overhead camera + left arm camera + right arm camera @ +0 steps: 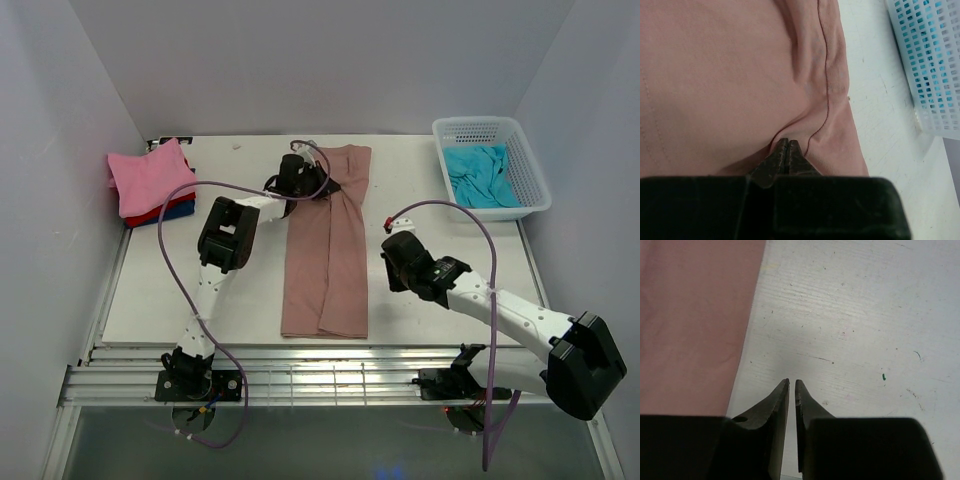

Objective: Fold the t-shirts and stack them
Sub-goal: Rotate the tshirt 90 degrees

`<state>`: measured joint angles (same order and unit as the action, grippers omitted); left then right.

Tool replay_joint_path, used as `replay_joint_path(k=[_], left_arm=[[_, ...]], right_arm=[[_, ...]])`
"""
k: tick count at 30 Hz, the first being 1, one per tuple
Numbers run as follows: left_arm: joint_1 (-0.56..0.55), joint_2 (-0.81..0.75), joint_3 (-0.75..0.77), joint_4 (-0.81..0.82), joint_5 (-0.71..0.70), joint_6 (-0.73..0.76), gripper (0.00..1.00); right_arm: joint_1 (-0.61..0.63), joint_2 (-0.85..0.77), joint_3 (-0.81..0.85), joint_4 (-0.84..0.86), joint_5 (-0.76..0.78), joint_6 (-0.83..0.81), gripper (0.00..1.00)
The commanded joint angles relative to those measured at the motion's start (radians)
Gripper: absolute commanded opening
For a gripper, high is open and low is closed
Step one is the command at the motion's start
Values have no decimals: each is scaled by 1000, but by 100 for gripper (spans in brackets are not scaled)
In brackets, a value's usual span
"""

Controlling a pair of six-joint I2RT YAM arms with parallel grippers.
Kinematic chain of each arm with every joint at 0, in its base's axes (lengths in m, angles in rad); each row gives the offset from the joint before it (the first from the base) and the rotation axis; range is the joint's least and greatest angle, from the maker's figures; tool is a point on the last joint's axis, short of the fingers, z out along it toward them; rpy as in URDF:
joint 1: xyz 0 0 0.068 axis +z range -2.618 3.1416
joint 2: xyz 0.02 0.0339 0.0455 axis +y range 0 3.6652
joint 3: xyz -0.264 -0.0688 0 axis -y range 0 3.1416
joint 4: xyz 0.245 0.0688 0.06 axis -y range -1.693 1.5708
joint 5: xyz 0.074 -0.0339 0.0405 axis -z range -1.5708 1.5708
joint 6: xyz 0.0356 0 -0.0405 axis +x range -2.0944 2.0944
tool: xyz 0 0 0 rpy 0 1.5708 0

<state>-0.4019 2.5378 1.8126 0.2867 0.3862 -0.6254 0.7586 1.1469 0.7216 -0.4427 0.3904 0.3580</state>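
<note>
A long dusty rose-brown t-shirt (325, 260) lies folded lengthwise down the middle of the table. My left gripper (330, 188) is at its upper left part, shut on a pinch of the cloth. In the left wrist view the fabric (715, 75) puckers into the closed tips of the left gripper (785, 142). My right gripper (393, 262) hovers just right of the shirt's edge (690, 325). In its own view the right gripper (792, 382) has its jaws a narrow gap apart over bare table, holding nothing. Another t-shirt, turquoise (485, 175), lies in the basket.
A white lattice basket (535, 190) stands at the back right, its wall (930, 65) showing in the left wrist view. At the back left sits a folded stack with a pink shirt (150, 175) over a red one (160, 210) and a dark blue one (178, 214).
</note>
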Motion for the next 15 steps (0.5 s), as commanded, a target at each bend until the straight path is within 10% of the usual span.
replay_joint_path(k=[1,15], left_arm=[[23,-37,-107,-63,-32,49,0],[14,-419,-309,103,-151,159,0]], right_arm=[[10,17,22,61,8,1,17],[65,59,22,148,30,6,18]])
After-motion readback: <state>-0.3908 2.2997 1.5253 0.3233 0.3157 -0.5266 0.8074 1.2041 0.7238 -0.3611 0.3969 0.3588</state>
